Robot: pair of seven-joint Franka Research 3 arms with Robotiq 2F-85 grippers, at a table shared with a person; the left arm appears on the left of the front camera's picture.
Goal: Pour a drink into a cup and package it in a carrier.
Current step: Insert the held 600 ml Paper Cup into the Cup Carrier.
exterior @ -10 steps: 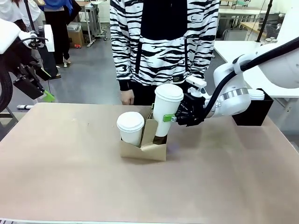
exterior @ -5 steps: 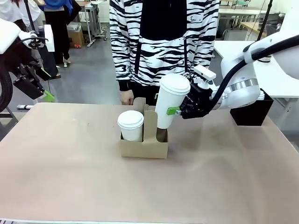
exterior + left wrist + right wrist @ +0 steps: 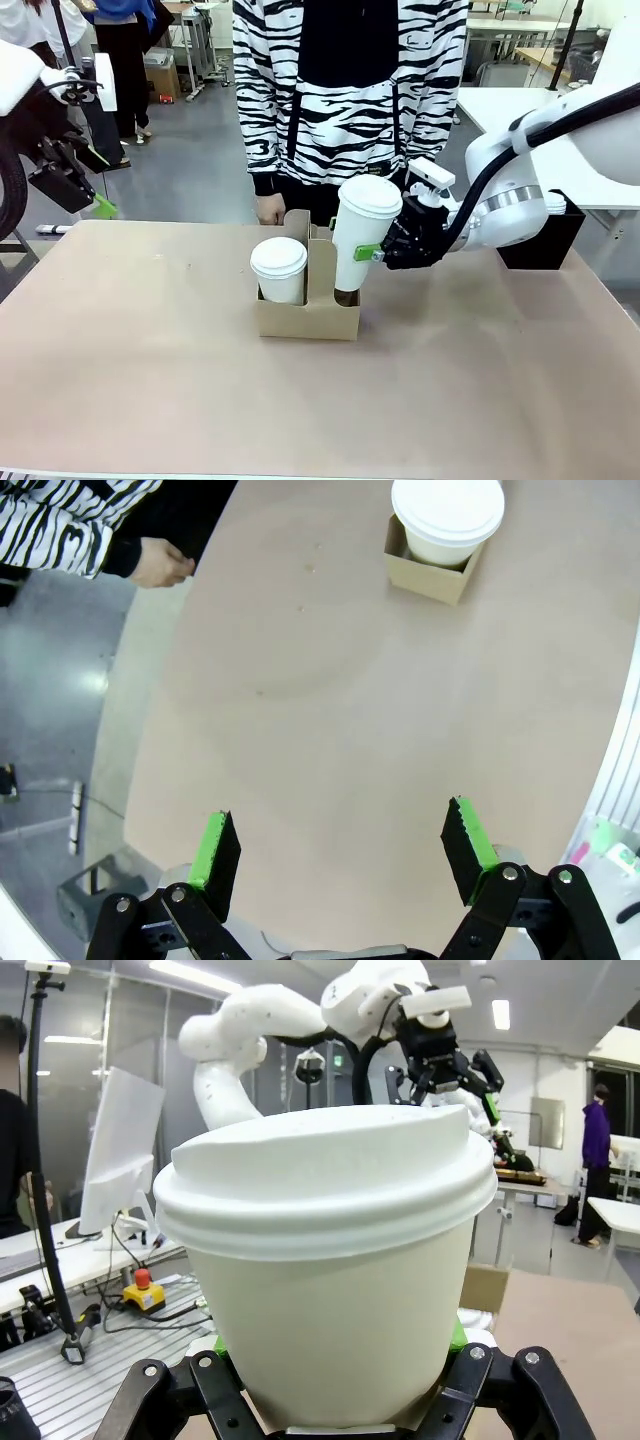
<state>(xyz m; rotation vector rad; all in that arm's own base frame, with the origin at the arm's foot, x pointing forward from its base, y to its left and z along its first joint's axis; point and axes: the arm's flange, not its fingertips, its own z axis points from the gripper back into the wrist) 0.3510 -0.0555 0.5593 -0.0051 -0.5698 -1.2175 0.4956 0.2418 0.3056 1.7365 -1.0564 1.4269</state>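
My right gripper (image 3: 372, 250) is shut on a tall white lidded cup (image 3: 360, 235), which leans slightly to the right. The cup's base sits in the right-hand hole of the brown cardboard carrier (image 3: 308, 318). A second lidded cup (image 3: 279, 268) stands in the carrier's left hole. In the right wrist view the held cup (image 3: 330, 1260) sits between the green pads. My left gripper (image 3: 98, 203) hangs open, high beyond the table's far-left corner. Its fingers (image 3: 215, 848) spread wide over bare table, with the carrier (image 3: 428, 575) far off. The drink is hidden.
A person in a striped top (image 3: 350, 100) stands at the far edge, one hand (image 3: 270, 208) just behind the carrier. A black box (image 3: 540, 245) holding white stacked items sits at the right. The near half of the table (image 3: 300, 410) is bare.
My right gripper lifted the cup up and to the right, then brought it back down a little into the carrier's right hole. The carrier, skewed before, now sits square. The left arm stayed still.
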